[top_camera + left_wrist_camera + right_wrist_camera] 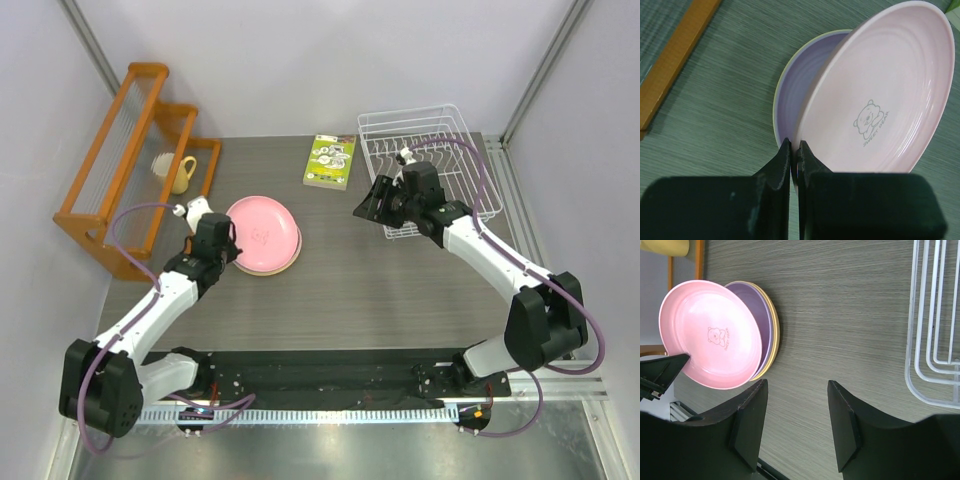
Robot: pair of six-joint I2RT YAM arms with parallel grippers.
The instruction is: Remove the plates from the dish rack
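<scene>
Left gripper (794,146); "SWEET BEAR" pink plate (880,85)

Orange wooden rack (120,160) holds what looks like a mug (183,173); booklet (330,162) lies apart.

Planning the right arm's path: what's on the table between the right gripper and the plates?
Nothing: only bare table separates the right gripper from the pink plate, as the top and right wrist views both show.

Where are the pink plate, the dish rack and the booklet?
pink plate (262,232), top view, on its centre.
dish rack (408,113), top view, on its far rim.
booklet (330,162), top view, on its cover's middle.
</scene>
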